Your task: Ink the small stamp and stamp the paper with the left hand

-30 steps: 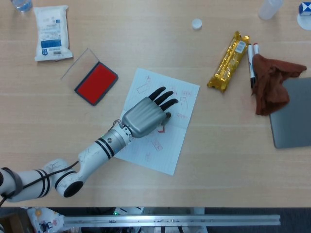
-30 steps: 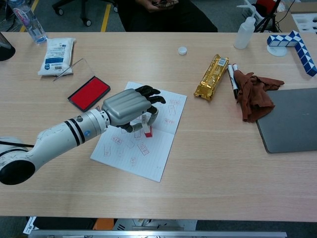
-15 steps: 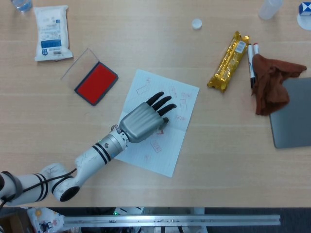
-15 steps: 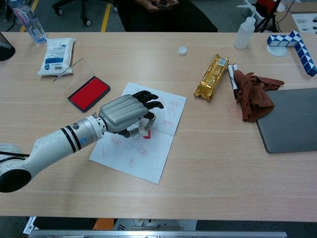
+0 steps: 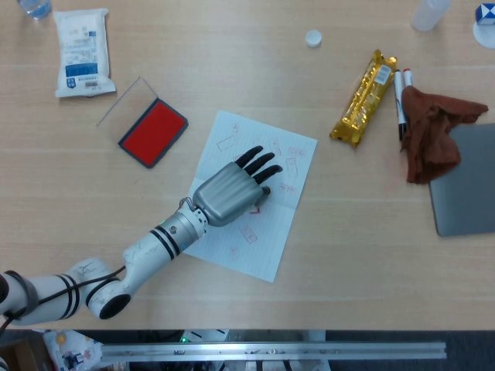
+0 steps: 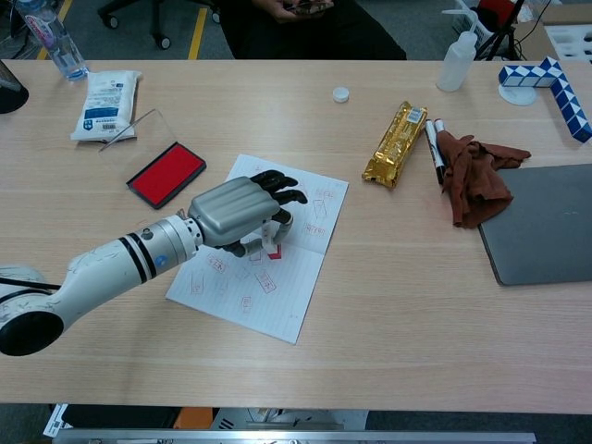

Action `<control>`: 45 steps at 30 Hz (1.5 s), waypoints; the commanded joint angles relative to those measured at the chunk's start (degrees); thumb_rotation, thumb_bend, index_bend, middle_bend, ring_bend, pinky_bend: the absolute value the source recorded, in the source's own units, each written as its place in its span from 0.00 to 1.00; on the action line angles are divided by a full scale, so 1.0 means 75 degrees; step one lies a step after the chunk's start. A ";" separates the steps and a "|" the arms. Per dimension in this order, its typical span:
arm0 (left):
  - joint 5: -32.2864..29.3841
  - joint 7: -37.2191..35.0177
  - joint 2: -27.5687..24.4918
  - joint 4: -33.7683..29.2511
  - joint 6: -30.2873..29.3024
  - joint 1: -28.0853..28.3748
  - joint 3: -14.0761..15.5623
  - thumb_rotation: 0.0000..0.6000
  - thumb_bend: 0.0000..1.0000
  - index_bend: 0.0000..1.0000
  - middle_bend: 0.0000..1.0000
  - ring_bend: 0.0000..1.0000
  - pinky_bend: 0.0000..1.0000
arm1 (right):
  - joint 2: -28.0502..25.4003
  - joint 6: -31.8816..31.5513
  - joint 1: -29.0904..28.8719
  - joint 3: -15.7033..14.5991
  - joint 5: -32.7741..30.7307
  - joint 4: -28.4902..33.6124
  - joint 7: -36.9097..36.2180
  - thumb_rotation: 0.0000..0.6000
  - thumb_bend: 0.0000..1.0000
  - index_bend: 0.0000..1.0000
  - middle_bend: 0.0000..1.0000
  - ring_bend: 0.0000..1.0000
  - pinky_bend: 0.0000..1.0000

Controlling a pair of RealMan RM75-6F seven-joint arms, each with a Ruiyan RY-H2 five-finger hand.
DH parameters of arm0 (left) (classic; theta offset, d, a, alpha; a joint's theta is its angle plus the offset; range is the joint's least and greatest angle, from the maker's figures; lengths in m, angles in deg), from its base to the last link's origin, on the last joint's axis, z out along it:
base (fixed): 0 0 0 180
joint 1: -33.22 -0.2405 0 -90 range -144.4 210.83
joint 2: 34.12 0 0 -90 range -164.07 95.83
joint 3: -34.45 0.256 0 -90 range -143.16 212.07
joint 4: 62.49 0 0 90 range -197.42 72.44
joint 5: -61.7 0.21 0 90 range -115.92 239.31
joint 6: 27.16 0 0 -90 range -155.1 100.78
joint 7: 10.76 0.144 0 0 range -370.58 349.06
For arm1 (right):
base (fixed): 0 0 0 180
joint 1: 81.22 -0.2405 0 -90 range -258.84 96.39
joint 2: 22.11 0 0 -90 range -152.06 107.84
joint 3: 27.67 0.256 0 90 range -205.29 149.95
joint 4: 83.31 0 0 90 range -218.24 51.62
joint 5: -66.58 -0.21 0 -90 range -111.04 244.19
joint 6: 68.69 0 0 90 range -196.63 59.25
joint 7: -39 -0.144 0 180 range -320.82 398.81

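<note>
My left hand (image 5: 230, 191) (image 6: 239, 212) hovers low over the middle of the white paper (image 5: 232, 139) (image 6: 277, 305), palm down, and grips the small stamp (image 6: 272, 242). The stamp's red base shows under the fingers in the chest view, at or just above the sheet; the head view hides most of it. Several red stamp marks dot the paper. The red ink pad (image 5: 153, 132) (image 6: 166, 174) lies open to the upper left of the paper, its clear lid (image 5: 128, 101) tipped back. My right hand is in neither view.
A white packet (image 5: 81, 52) lies at the far left. Right of the paper are a gold snack bar (image 5: 363, 98), markers (image 5: 401, 97), a brown cloth (image 5: 430, 133) and a grey laptop (image 5: 468, 182). A small white cap (image 5: 312, 37) sits at the back.
The left hand dropped slightly toward the near left over the paper with the stamp, then held almost still. The paper shifted a little with it.
</note>
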 commanded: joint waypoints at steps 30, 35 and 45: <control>-0.0419 0.0714 0.0178 0.0032 0.0484 0.0288 -0.0238 1.00 0.43 0.65 0.13 0.00 0.01 | 0.0067 -0.0077 0.0083 -0.0002 -0.0015 -0.0195 -0.0196 1.00 0.15 0.31 0.36 0.30 0.32; -0.0457 0.0762 0.0215 0.0095 0.0532 0.0320 -0.0246 1.00 0.43 0.65 0.13 0.00 0.01 | 0.0066 -0.0091 0.0094 0.0002 -0.0022 -0.0190 -0.0189 1.00 0.15 0.31 0.36 0.30 0.32; -0.0499 0.0744 0.0240 0.0116 0.0538 0.0355 -0.0272 1.00 0.43 0.65 0.13 0.00 0.01 | 0.0047 -0.0148 0.0132 0.0007 -0.0020 -0.0174 -0.0193 1.00 0.15 0.31 0.36 0.30 0.32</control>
